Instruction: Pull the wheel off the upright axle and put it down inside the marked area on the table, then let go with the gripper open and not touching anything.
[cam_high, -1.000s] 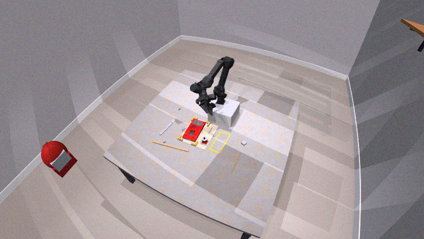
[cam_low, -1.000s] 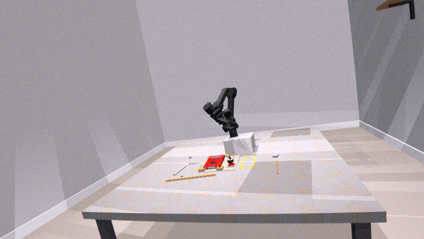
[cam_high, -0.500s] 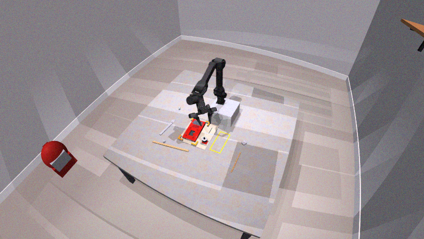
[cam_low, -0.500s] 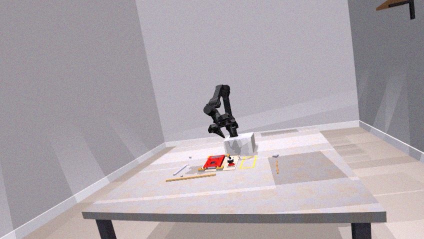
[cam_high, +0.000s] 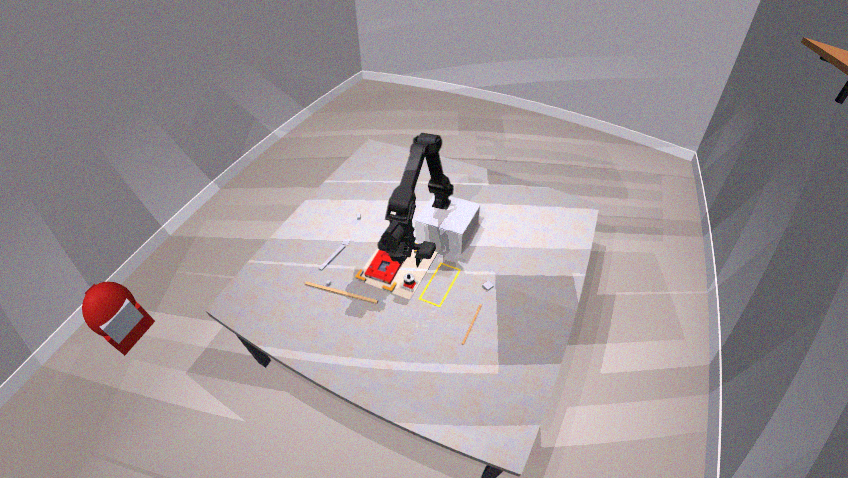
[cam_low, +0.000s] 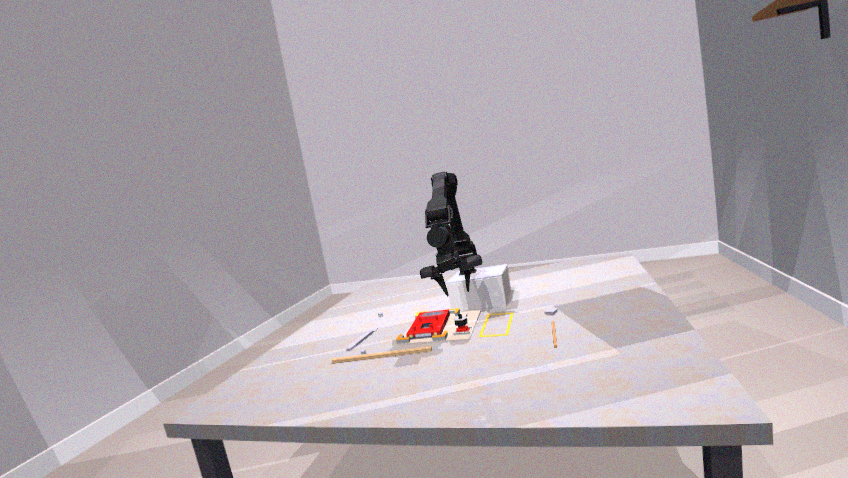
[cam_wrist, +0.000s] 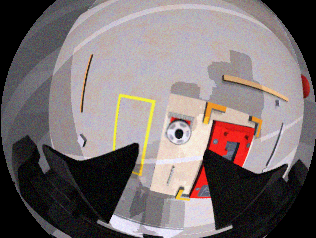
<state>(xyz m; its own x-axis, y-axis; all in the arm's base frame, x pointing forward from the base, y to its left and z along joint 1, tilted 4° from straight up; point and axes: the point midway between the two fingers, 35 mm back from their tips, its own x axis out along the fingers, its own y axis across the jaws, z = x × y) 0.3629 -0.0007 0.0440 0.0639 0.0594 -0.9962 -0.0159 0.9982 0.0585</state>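
The black parallel-jaw gripper (cam_low: 454, 283) hangs open and empty above the small black-and-white wheel (cam_wrist: 177, 132), which seems to sit on its upright axle on the tan board (cam_wrist: 178, 160), beside the yellow-outlined rectangle (cam_wrist: 133, 132)

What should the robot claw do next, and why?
Probably come straight down around the wheel. The gripper hangs open and empty above the board, the wheel sits on its axle between the fingers in the wrist view, and the yellow marked area holds nothing yet.

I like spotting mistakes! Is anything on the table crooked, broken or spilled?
Nothing stands out. The wheel sits on its axle, the yellow outline beside it holds nothing, and the open gripper hangs above.
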